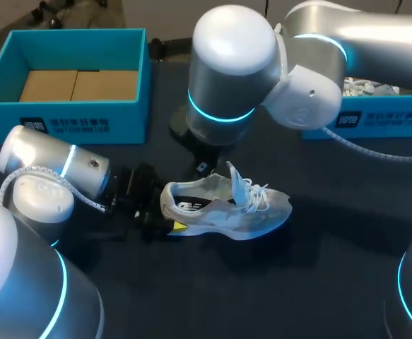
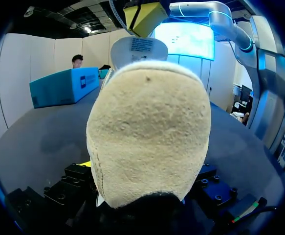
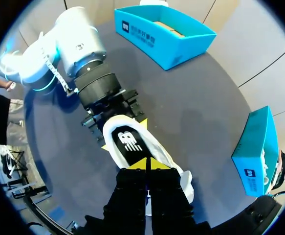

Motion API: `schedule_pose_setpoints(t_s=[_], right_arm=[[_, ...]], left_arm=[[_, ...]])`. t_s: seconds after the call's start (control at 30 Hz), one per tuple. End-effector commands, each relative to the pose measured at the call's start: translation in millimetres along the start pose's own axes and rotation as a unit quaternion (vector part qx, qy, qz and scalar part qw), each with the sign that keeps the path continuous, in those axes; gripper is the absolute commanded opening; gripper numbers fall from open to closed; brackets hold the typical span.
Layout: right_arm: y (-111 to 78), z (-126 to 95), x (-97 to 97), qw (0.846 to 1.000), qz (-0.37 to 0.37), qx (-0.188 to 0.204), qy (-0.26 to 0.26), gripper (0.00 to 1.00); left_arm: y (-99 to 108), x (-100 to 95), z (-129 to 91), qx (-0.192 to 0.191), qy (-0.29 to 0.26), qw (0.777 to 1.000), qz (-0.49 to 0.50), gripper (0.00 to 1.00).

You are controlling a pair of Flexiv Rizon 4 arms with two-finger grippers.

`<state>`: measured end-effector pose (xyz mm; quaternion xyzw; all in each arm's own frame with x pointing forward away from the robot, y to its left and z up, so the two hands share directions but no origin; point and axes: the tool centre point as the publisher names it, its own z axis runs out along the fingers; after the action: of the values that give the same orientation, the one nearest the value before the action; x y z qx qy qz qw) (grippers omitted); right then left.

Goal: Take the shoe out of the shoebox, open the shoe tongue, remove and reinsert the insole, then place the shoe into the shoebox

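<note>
- Left tool (image 1: 167,212) grips the heel of the shoe (image 1: 227,208), with a yellow tip on each side of it as the right wrist view shows.
- Right tool (image 3: 147,164) hangs above the shoe's opening with its two yellow tips pressed together. I cannot tell whether anything is caught between them.
- One shoe lies on the dark surface (image 1: 297,282). It is on its sole, near the middle, with its heel toward the left arm (image 1: 50,166) and its toe pointing the other way.
- One tongue (image 1: 237,185) stands upright out of the shoe, with loose white laces beside it.
- Two blue boxes sit at the far side, well apart. The left box (image 1: 71,120) holds brown cardboard (image 1: 78,85). The right box (image 1: 382,121) shows something white with laces inside, partly hidden.
- Two arms are in view. The left arm lies low and nearly level along the surface, pointing at the heel. The right arm (image 1: 234,70) comes in from the far right, high over the shoe, and its wrist looks straight down.
</note>
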<state>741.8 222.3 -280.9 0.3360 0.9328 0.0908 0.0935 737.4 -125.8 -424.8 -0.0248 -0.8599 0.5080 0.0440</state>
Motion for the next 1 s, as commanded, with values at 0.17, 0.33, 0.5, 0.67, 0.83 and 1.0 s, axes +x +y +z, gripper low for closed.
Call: schedule_pose_setpoints(t_s=[0.17, 0.33, 0.5, 0.67, 0.83, 1.0], right_arm=[[-1.5, 0.8, -0.6, 1.0, 0.0, -0.002, 0.001, 0.0], [4.6, 2.3, 3.9, 0.997, -0.071, 0.035, -0.003, 0.0], [6.8, 15.1, 13.4, 0.986, -0.147, 0.072, -0.005, 0.0], [4.3, 30.3, 16.6, 0.981, -0.176, 0.077, -0.002, 0.0], [1.4, 45.8, 16.6, 0.979, -0.192, 0.074, 0.002, 0.0], [-4.8, 60.3, 12.4, 0.977, -0.202, 0.071, 0.002, 0.0]], left_arm=[[1.1, 2.0, 0.8, -0.002, -0.001, 1.0, 0.0, 0.0], [1.1, 2.0, 0.8, -0.002, -0.001, 1.0, 0.0, 0.0], [1.1, 2.0, 0.8, -0.002, -0.001, 1.0, 0.0, 0.0], [1.1, 2.0, 0.8, -0.002, -0.001, 1.0, 0.0, 0.0], [1.1, 2.0, 0.8, -0.002, -0.001, 1.0, 0.0, 0.0], [1.1, 2.0, 0.8, -0.002, -0.001, 1.0, 0.0, 0.0]])
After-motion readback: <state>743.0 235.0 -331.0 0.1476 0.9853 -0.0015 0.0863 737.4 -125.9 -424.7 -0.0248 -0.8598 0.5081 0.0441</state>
